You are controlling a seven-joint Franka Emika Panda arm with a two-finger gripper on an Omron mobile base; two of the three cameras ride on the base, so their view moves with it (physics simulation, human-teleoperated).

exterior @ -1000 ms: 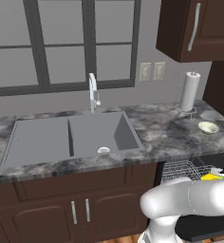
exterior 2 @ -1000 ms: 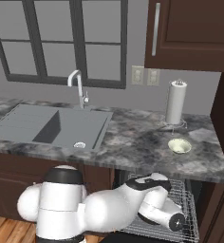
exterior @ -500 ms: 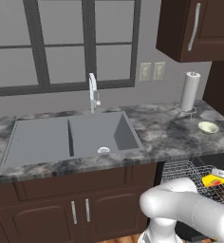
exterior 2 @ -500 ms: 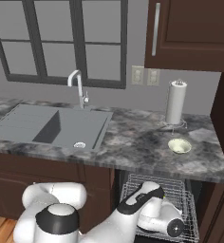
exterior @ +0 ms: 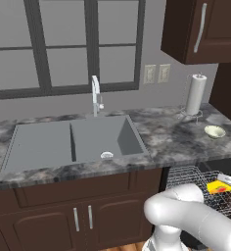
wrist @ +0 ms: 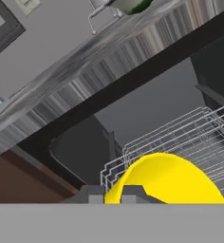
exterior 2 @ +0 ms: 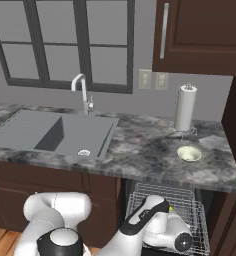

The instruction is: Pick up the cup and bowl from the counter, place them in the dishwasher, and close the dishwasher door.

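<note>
The yellow cup [wrist: 171, 178] looms large right in front of my gripper [wrist: 113, 193], whose two fingertips stand close together with the cup's wall between them. From the left base view the cup [exterior: 219, 187] rests tilted in the dishwasher's pulled-out silver wire rack [exterior: 193, 179]. In the right base view my arm covers the front of the rack [exterior 2: 165, 200]. The pale bowl [exterior: 215, 131] sits on the marbled counter [exterior: 171, 142], above the dishwasher and near the paper-towel roll; it is the bowl [exterior 2: 189, 153] in the right base view and the bowl [wrist: 130, 4] in the hand view. The dishwasher door is open, partly in view below the rack.
A white paper-towel roll [exterior 2: 185, 107] stands behind the bowl. The grey double sink [exterior: 73, 142] with its tap [exterior: 95, 93] lies to the left. Dark brown cabinet doors [exterior: 83, 218] run under the counter, and an upper cabinet [exterior 2: 200, 35] hangs above the roll.
My arm has sunk lower and reached further over the rack, where the cup already was. The bowl has not moved.
</note>
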